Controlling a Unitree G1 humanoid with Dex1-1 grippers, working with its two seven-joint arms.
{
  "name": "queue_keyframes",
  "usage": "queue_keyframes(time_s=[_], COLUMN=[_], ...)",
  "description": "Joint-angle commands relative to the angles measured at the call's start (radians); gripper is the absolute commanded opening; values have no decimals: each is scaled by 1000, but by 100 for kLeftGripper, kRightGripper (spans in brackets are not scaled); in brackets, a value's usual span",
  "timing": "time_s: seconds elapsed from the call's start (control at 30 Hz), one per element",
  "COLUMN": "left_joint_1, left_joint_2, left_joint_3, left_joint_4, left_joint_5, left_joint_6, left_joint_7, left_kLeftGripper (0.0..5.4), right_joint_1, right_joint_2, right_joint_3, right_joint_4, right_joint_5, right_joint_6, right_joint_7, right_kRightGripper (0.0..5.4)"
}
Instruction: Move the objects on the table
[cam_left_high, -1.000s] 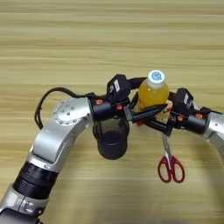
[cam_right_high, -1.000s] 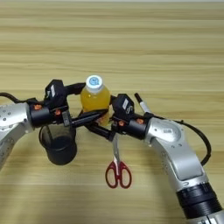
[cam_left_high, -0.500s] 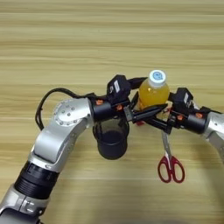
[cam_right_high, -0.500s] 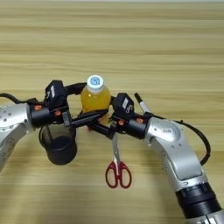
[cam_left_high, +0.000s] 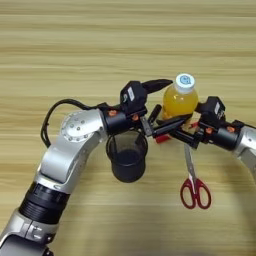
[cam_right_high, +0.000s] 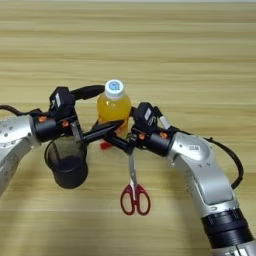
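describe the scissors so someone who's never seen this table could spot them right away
Above the wooden table, find the held orange-drink bottle with the white cap near the middle. Just in front of it, toward the robot, lie the scissors, blades pointing up at the bottle. Their red looped handles set them apart from the black mesh cup to their left.

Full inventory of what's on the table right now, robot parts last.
orange-drink bottle: 1, orange with white cap, upright, centre, held by the right tool.
mesh pen cup: 1, black, upright, just below the left tool.
scissors: 1, red handles, blades pointing up toward the right tool.
red item: 1, small, mostly hidden between the tools; cannot identify.
table: 1, light wood.
left tool: black fingers open, one by the bottle cap, one lower.
right tool: black, above the scissors' blades; fingers holding the bottle.
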Motion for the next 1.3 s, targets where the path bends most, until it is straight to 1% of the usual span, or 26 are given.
queue_keyframes(time_s=[0.03,0.07,0.13,0.27,0.43,0.57,0.63,0.7,0.77,0.8,0.83,0.87,0.93,1.0,1.07,1.1,1.17,1.23,1.3], left_joint_1=[-14,-13,-9,-1,2,3,-1,-8,-23,-35,-48,-56,-81,-96,-103,-105,-108,-108,-109], left_joint_2=[-20,-23,-32,-41,-53,-68,-78,-91,-110,-122,-128,-131,-141,-140,-140,-142,-149,-151,-151], left_joint_3=[27,33,52,91,134,180,206,232,264,282,294,299,317,321,323,327,332,331,326], left_joint_4=[-8,-15,-36,-79,-91,-97,-94,-82,-45,-15,22,46,145,241,311,338,385,429,467], left_joint_5=[-7,-11,-32,-89,-142,-199,-218,-217,-183,-156,-111,-82,5,112,193,216,246,266,281], left_joint_6=[-33,-44,-55,-62,-65,-54,-53,-61,-85,-96,-119,-136,-170,-240,-295,-313,-350,-389,-423], left_joint_7=[28,32,38,41,63,88,112,152,219,267,316,347,454,548,625,656,699,724,738], left_kLeftGripper=[505,524,539,540,540,540,540,540,540,540,540,540,540,540,540,540,540,540,540], right_joint_1=[-45,-50,-63,-103,-158,-198,-215,-229,-243,-251,-259,-264,-280,-298,-313,-319,-332,-345,-356], right_joint_2=[9,14,25,58,107,144,161,174,189,198,206,212,234,247,258,266,279,296,312], right_joint_3=[-31,-37,-49,-75,-100,-112,-118,-121,-122,-121,-120,-120,-121,-119,-121,-126,-134,-144,-156], right_joint_4=[9,16,40,126,238,329,374,418,467,494,519,537,585,643,695,718,768,824,873], right_joint_5=[16,15,8,-16,-51,-86,-100,-116,-138,-150,-163,-171,-183,-213,-238,-243,-263,-280,-284], right_joint_6=[12,15,19,6,-20,-57,-77,-103,-139,-161,-188,-207,-253,-313,-367,-387,-442,-500,-539], right_joint_7=[-17,-25,-46,-112,-204,-268,-294,-315,-335,-348,-360,-366,-381,-412,-443,-459,-506,-558,-595], right_kRightGripper=[343,343,343,343,343,343,343,343,343,343,343,343,343,343,343,343,343,343,343])
